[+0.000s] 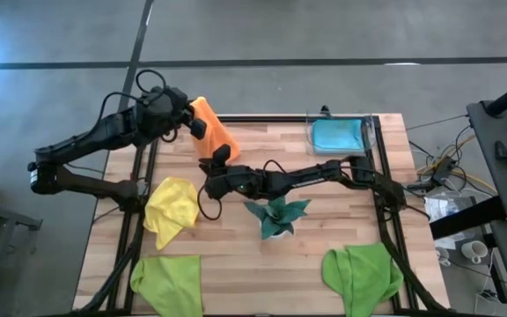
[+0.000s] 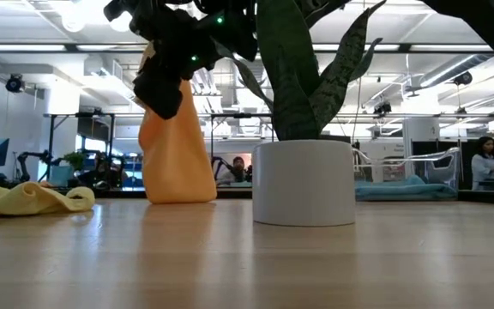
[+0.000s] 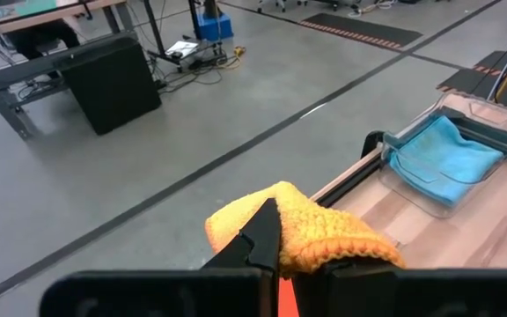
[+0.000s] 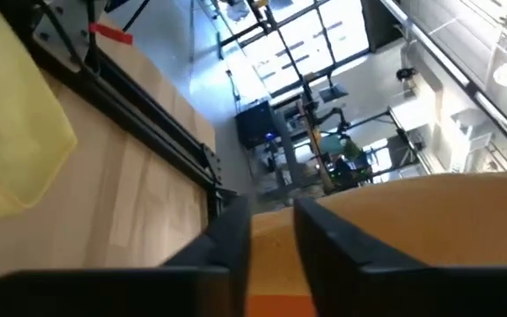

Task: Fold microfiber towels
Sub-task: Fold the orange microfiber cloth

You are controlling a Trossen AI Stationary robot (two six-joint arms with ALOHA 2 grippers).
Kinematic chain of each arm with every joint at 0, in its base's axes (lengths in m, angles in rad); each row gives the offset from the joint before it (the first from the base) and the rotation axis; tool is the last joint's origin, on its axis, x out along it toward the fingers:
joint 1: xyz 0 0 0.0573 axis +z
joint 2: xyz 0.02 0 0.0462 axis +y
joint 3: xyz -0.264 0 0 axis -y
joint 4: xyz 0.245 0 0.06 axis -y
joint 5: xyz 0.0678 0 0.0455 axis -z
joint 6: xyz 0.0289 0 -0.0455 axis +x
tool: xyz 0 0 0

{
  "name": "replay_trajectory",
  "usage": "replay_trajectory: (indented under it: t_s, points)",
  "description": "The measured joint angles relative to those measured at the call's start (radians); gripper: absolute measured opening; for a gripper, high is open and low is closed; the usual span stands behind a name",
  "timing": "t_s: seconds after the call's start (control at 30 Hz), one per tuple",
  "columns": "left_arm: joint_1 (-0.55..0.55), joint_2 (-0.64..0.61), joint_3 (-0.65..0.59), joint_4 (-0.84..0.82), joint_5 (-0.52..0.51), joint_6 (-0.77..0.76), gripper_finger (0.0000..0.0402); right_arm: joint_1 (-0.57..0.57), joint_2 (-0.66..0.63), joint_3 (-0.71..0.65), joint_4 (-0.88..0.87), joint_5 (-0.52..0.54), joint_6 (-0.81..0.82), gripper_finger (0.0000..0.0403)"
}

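Note:
The orange towel (image 1: 212, 128) hangs over the table's far left part, held by my left gripper. Its lower end (image 2: 178, 190) rests on the wood. My left gripper (image 1: 195, 120) is shut on its top. Coming in from the right, my right gripper (image 1: 220, 158) is closing on it lower down. The yellow towel (image 1: 171, 210) lies crumpled at the left. One lime green towel (image 1: 167, 282) lies near left and another (image 1: 364, 273) near right. The light blue towel (image 1: 336, 135) lies in a clear container. My left gripper pinches the orange towel's bunched top corner (image 3: 299, 231) between its two fingers, coming roughly level from the table's left. The towel hangs below it, slack. My right gripper has the orange cloth (image 4: 274, 236) just in front of its two fingers (image 4: 232, 236), below the left gripper's hold. It comes roughly level from the table's right side. Which edge or how many layers it is closing on, I cannot tell.
A potted plant with dark spiky leaves in a white pot (image 2: 304, 182) stands mid-table, just on the near side of the right arm (image 1: 306, 174). A clear container (image 1: 370, 132) sits at the far right corner. Black frame rails (image 1: 139, 189) run along the table's sides.

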Motion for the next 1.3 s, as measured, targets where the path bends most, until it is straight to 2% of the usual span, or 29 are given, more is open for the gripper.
replay_trajectory:
  t_s: [0.1, 0.17, 0.23, 0.33, 0.43, 0.57, 0.7, 0.77, 0.9, 1.03, 1.17, 1.3]
  points:
    - [0.000, 0.010, 0.000, 0.014, 0.000, 0.002, 0.0000, -0.001, 0.000, 0.000, -0.023, -0.070, 0.019, 0.0032]
    - [0.001, 0.020, 0.000, 0.024, -0.001, 0.000, 0.0000, 0.000, 0.001, 0.005, -0.045, -0.117, 0.062, 0.0030]
    - [0.010, 0.034, 0.002, 0.032, 0.000, -0.021, 0.0000, 0.000, 0.001, 0.008, -0.056, -0.143, 0.104, 0.0048]
    - [0.029, 0.068, 0.014, 0.057, 0.004, -0.052, 0.0000, -0.012, 0.001, 0.006, -0.066, -0.157, 0.121, 0.0096]
    - [0.051, 0.114, 0.054, 0.078, 0.066, -0.074, 0.0000, -0.036, 0.001, 0.004, -0.067, -0.157, 0.105, 0.0150]
    - [0.054, 0.164, 0.121, 0.084, 0.157, -0.075, 0.0000, -0.082, 0.016, 0.008, -0.064, -0.096, 0.171, 0.0190]
    - [0.050, 0.173, 0.145, 0.047, 0.182, -0.069, 0.0000, -0.114, 0.033, 0.006, -0.110, 0.095, 0.228, 0.0194]
    - [0.054, 0.164, 0.137, -0.004, 0.165, -0.069, 0.0000, -0.117, 0.026, 0.006, -0.148, 0.142, 0.254, 0.0194]
    - [0.068, 0.125, 0.096, -0.100, 0.057, -0.080, 0.0000, -0.104, -0.014, 0.006, -0.232, 0.137, 0.339, 0.0194]
    - [0.067, 0.081, 0.069, -0.216, 0.045, -0.112, 0.0000, -0.107, -0.068, 0.006, -0.354, 0.133, 0.422, 0.0194]
    - [0.063, 0.041, 0.004, -0.295, 0.074, -0.173, 0.0000, -0.142, -0.119, 0.006, -0.427, 0.130, 0.459, 0.0195]
    - [0.063, 0.024, -0.102, -0.302, 0.183, -0.206, 0.0000, -0.195, -0.127, -0.003, -0.442, 0.067, 0.471, 0.0196]
